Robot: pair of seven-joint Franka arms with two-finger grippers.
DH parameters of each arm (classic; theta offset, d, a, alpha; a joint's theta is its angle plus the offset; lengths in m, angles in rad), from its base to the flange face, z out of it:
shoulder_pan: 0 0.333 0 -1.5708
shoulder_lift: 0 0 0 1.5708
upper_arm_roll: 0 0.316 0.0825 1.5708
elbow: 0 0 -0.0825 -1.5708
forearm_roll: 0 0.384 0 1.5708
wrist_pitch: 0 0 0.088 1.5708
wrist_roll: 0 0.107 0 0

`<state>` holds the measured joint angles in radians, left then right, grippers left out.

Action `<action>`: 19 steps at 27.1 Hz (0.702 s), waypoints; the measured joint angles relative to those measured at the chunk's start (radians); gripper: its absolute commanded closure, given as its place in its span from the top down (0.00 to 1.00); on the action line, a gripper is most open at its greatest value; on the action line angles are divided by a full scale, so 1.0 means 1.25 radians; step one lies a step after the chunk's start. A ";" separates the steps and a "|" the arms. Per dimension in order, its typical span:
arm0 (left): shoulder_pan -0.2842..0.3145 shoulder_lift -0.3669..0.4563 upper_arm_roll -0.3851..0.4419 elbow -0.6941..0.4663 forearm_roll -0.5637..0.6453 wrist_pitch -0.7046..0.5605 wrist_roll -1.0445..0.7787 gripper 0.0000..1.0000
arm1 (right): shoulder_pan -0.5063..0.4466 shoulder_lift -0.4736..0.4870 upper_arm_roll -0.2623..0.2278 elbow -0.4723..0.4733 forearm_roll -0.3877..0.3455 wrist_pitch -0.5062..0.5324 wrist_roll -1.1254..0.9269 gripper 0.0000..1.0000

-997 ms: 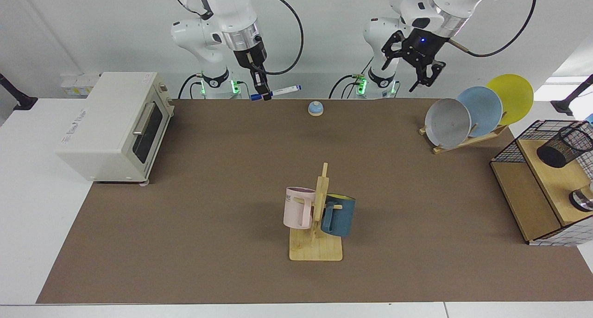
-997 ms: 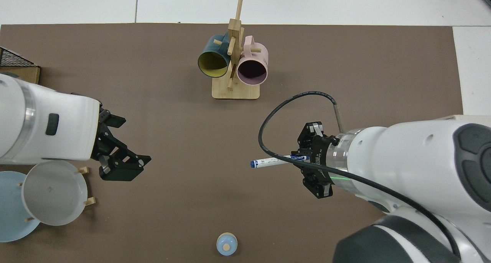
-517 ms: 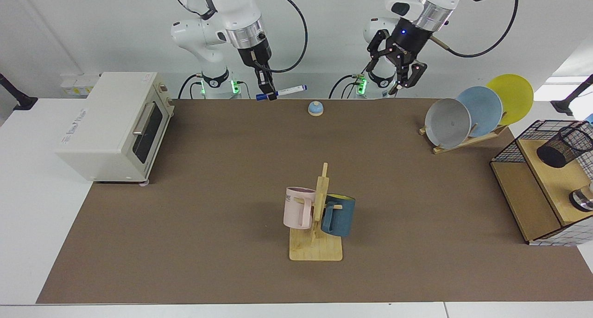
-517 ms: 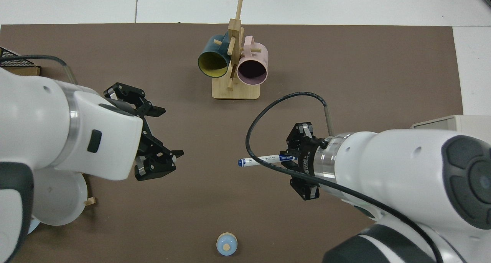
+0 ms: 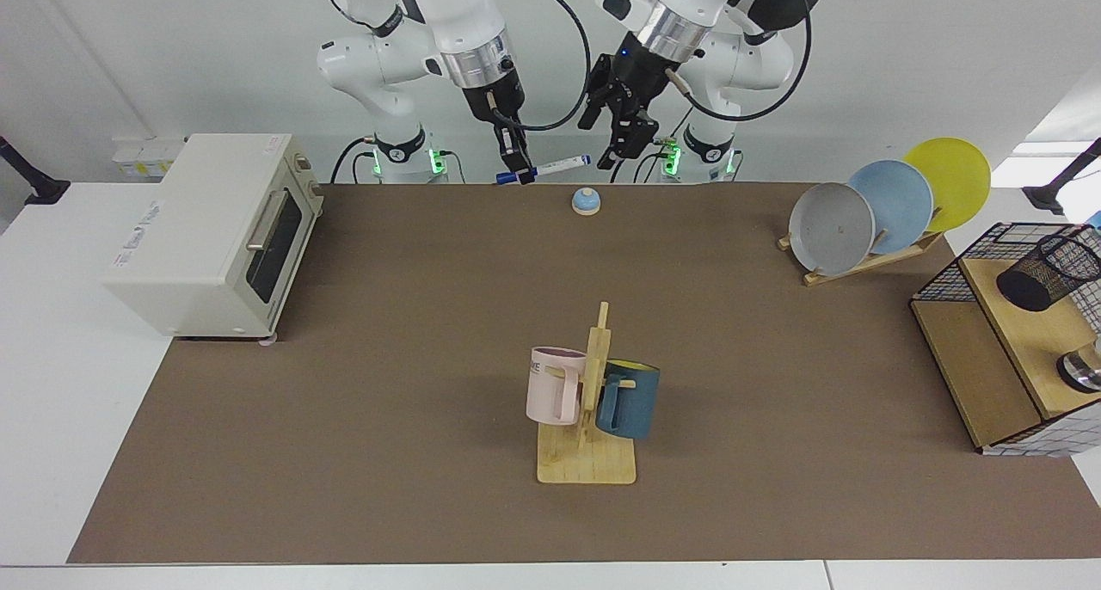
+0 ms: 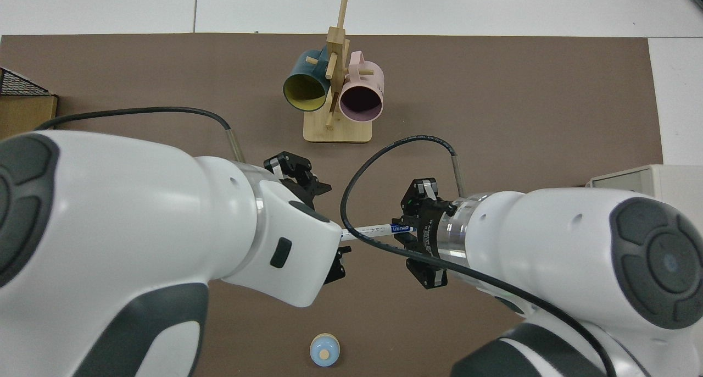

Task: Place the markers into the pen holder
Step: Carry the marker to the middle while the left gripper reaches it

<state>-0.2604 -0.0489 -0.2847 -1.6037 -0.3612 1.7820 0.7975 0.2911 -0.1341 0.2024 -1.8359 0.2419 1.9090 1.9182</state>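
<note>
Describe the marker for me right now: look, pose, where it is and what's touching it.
The marker is slim, with a white barrel, blue label print and dark blue ends. It hangs nearly level in the air above the mat's far edge, tilted slightly. The right gripper pinches it near one end. The free end points at the left gripper, which is open and close beside that tip. From above, that tip is hidden behind the left arm.

Matt brown table mat; wooden mug rack; black wire-mesh pen holder; glossy plates.
</note>
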 measured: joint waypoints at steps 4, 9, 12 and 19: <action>-0.028 0.009 -0.002 -0.017 -0.001 0.035 -0.008 0.82 | 0.000 0.000 0.000 0.000 0.000 0.000 0.000 0.00; -0.059 0.028 -0.003 -0.031 -0.001 0.069 -0.014 0.79 | 0.000 0.000 0.000 0.000 0.000 0.000 0.000 0.00; -0.070 0.036 -0.003 -0.038 -0.001 0.088 -0.015 0.77 | 0.000 0.000 -0.001 0.000 0.000 0.000 0.000 0.00; -0.075 0.039 -0.003 -0.042 -0.001 0.095 -0.016 0.75 | 0.000 0.000 0.000 0.000 0.000 0.000 0.000 0.00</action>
<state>-0.3547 0.0001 -0.2882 -1.6560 -0.3626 1.9010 0.7772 0.2912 -0.1340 0.2019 -1.8359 0.2418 1.9094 1.9182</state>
